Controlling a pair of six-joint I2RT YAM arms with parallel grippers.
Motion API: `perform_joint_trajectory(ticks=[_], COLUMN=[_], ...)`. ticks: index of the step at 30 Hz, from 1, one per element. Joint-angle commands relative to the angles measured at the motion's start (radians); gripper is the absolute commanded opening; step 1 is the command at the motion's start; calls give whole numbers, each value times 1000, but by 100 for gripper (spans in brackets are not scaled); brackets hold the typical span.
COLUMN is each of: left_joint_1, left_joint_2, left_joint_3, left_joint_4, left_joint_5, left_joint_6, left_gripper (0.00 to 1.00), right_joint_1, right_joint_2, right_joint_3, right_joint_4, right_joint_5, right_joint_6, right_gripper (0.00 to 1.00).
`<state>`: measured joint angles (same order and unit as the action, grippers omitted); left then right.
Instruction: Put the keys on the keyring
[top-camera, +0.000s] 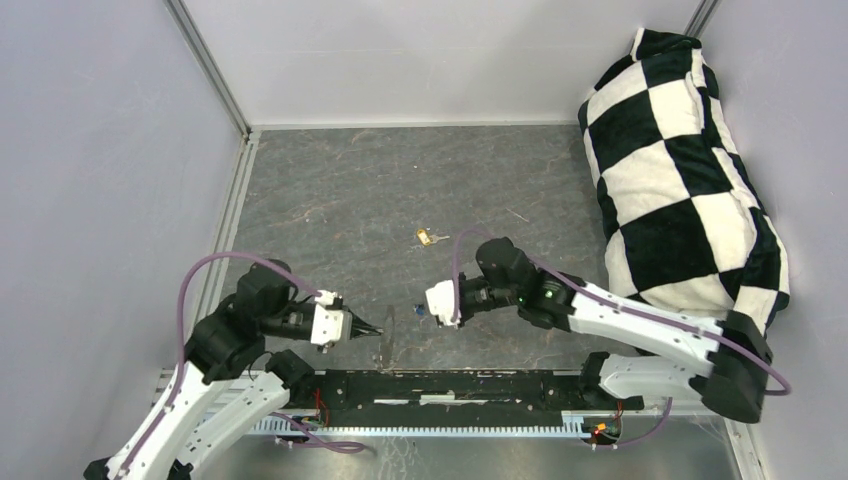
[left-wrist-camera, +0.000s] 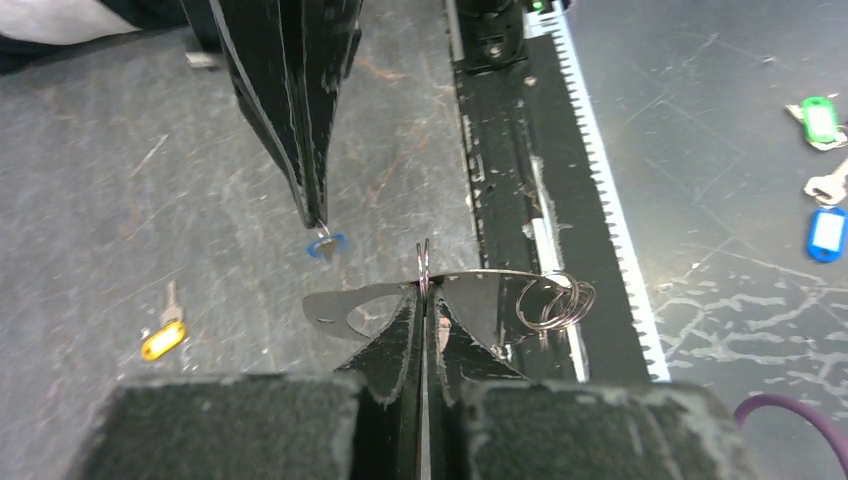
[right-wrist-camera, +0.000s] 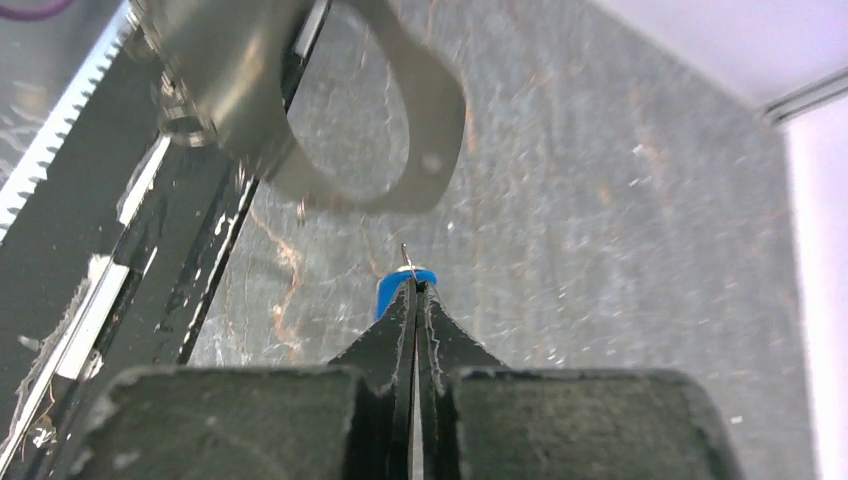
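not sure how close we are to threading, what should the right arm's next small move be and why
Probably ease the right pincer, shut on the blue key, toward the keyring that the shut left pincer holds up. The key sits apart from the loop, not yet threaded, so closing that gap looks next.

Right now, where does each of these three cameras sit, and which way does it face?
Top external: above and behind, looking down on the table; the left arm and right arm show.
Left wrist: on the left arm, looking along its shut jaws clamping the keyring; the right jaws show opposite.
Right wrist: on the right arm, looking along its shut jaws pinching the blue key.
Shared: both wrist views show the keyring and the blue key.
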<state>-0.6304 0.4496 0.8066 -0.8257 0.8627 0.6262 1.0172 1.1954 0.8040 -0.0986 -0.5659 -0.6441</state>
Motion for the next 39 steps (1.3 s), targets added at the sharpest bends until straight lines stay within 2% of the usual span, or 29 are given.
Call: perform_joint_trajectory(ticks=[1, 10, 17, 21, 27, 39], left_joint_1=[-3, -3, -4, -3, -3, -3], left_joint_2=[81, 200, 228, 216, 165, 164], left_joint_3=[25, 50, 52, 21, -48, -40], left_joint_4=[69, 134, 134, 234, 473, 410], left_joint_5=[169, 229, 268, 270, 248, 256], left_joint_6=[-28, 17, 62, -27, -278, -253], left_gripper=[2, 2, 2, 2, 2, 2], right_joint_1=[81, 116, 122, 139, 157, 177], right_joint_2=[-104, -159, -169, -157, -158, -125], right_joint_3=[31, 115, 208, 228, 242, 304], right_joint_4=[3, -109, -204, -225, -244, -259], right_joint_5=[154, 216, 116, 80, 90, 84], right_joint_6=[-23, -138, -246, -278, -309, -330], right_gripper=[1, 1, 1, 1, 1, 1])
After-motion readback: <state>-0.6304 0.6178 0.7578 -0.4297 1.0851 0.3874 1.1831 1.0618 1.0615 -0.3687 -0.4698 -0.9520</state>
